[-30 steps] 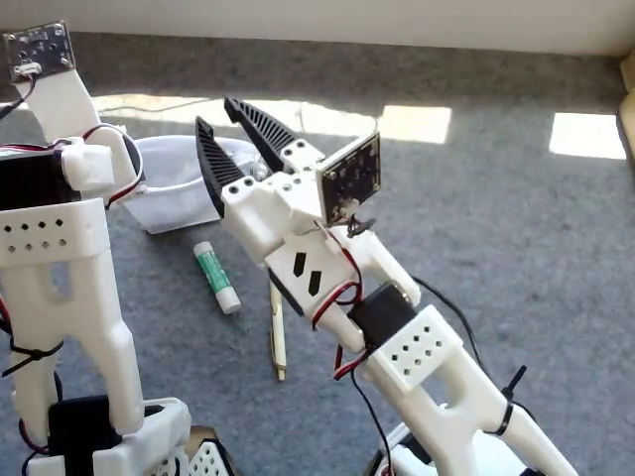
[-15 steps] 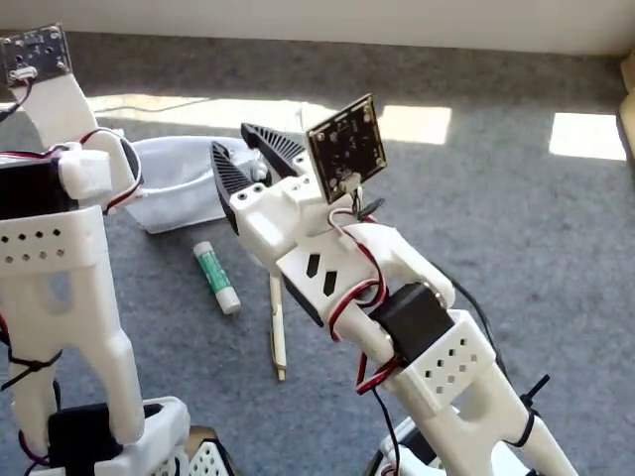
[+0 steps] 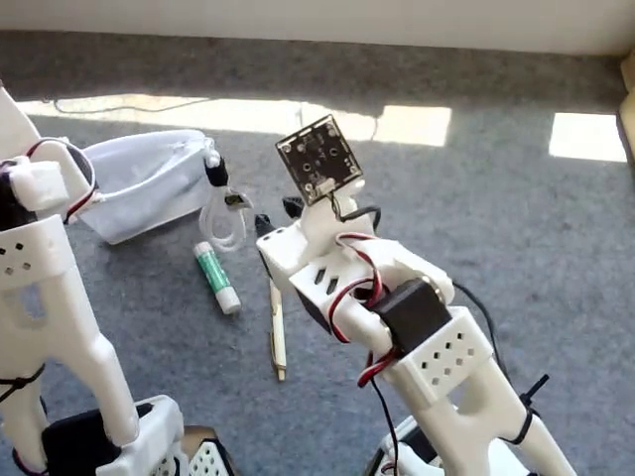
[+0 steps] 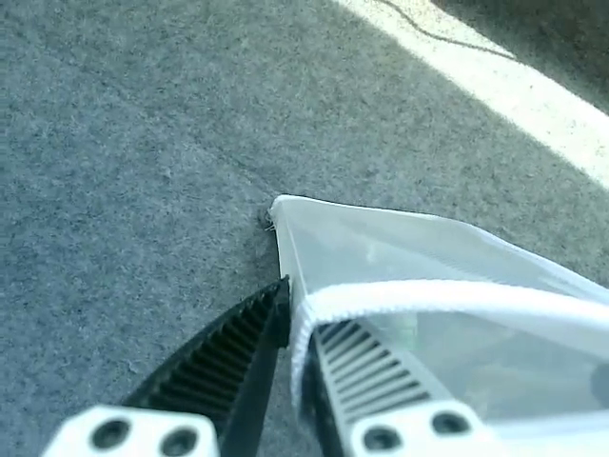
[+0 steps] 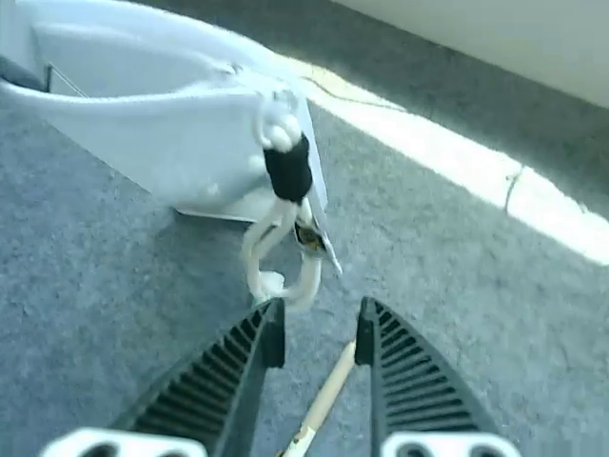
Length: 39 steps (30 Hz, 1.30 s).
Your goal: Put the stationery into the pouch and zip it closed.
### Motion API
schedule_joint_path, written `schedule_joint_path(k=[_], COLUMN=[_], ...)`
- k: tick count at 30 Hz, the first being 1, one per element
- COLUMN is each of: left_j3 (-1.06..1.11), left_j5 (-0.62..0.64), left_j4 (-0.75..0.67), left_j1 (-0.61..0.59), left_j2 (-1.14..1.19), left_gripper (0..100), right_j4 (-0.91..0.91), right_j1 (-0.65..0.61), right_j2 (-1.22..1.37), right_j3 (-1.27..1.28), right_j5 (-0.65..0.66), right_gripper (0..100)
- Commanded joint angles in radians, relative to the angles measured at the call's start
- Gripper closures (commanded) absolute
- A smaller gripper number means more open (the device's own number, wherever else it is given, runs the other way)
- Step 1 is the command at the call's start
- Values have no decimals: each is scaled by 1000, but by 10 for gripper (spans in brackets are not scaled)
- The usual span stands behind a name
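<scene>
High view.
- One pouch (image 3: pixel 139 183), translucent white, lies on the grey carpet (image 3: pixel 516 218) with its mouth open. Its long axis runs crosswise, and its zip end is nearest the right pincer (image 3: pixel 277 214).
- One zip pull (image 3: pixel 216 171), black, has a white cord loop (image 3: pixel 224 223) trailing between the pouch and that pincer.
- One glue stick (image 3: pixel 216 279), green body with white ends, lies flat just beside the right pincer. Its axis is slanted, with the far end toward the pouch. The print on it is unreadable.
- One pen (image 3: pixel 277 332), cream, lies flat with one end beneath the right pincer. Its axis runs back toward that arm's base.

Left wrist view.
- The left pincer (image 4: pixel 297 319) is pressed together on the pouch's corded rim. One finger is outside the wall, the other inside behind the mesh.
- The pouch's contents cannot be told.

Right wrist view.
- The right pincer is spread, with nothing gripped.
- The pen's end shows on the carpet below the gap.
- The cord loop and zip pull sit just ahead of the tips, with the pouch beyond them.
</scene>
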Motion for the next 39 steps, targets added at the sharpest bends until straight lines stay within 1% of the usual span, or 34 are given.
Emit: schedule_joint_path(k=[1,3,6,9,14,19,23,27,31,34,39], left_j3=[-15,-15,5,35,88,108,108,110,119,124,130], left_j5=[14,14,17,17,15,14,14,14,14,12,12], left_j4=[5,5,-3,-3,-46,-54,-54,-54,-54,-54,-54], left_j1=[-13,-16,-59,-77,-79,-79,-79,-79,-79,-79,-79], left_j2=[-59,-59,-62,-62,-62,-62,-62,-62,-62,-62,-64], left_gripper=[994,994,994,994,994,994,994,994,994,994,994], right_j4=[-33,-56,-68,-73,-125,-223,-303,-343,-344,-343,-341], right_j1=[18,18,18,16,15,13,13,10,-10,-7,-5], right_j2=[-10,35,136,243,404,539,618,670,736,800,889], right_j3=[62,99,114,113,65,59,59,56,12,-38,-87], right_j5=[11,0,-68,-95,-100,-100,-100,-100,-104,-149,-152], right_gripper=[875,875,875,875,875,875,875,875,875,875,876])
